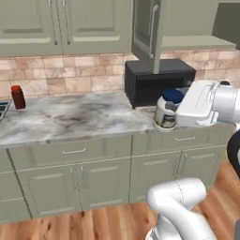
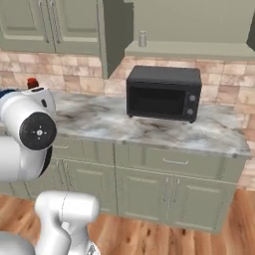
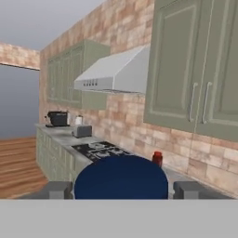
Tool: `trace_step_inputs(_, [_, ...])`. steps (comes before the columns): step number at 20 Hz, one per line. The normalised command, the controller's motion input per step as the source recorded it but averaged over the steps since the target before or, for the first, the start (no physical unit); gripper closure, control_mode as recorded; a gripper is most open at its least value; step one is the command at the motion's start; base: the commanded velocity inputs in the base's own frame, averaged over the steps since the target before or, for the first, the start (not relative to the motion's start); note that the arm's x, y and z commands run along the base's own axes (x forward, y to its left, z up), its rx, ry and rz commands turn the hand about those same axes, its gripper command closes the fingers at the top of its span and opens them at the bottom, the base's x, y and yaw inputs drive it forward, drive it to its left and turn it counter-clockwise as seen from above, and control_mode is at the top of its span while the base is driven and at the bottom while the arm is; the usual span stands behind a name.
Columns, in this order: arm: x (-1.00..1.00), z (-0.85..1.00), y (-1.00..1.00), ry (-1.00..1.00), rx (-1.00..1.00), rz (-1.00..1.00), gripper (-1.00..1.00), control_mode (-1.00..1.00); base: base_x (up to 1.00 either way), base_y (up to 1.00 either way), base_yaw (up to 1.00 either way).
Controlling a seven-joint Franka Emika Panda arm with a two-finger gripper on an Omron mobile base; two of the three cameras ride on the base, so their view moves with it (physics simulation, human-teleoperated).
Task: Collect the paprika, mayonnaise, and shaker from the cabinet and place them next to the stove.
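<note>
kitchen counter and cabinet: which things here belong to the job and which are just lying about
Job:
- mayonnaise, between the fingers of the hand
- paprika, already on the counter by the stove
- shaker, on the shelf of the open cabinet

Lying about:
- microwave
- range hood
- toaster

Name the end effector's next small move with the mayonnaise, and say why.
Probably carry the mayonnaise, held in the end effector, leftward along the counter toward the stove. The paprika already stands there, and the jar is by the microwave.
</note>
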Motion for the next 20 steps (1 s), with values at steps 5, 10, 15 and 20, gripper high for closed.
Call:
trace_step_inputs(5, [0.0, 0.0, 0.0, 0.0, 0.0, 0.0, 1.0, 1.0, 0.03, 0.97, 0.0])
trace_step_inputs(10, [0.0, 0.0, 0.0, 0.0, 0.0, 0.0, 1.0, 1.0, 0.31, 0.95, -0.01])
trace_step_inputs(15, [0.0, 0.0, 0.0, 0.0, 0.0, 0.0, 1.0, 1.0, 0.64, 0.83, -0.04])
trace_step_inputs(20, [0.0, 0.0, 0.0, 0.0, 0.0, 0.0, 1.0, 1.0, 0.66, 0.84, -0.06])
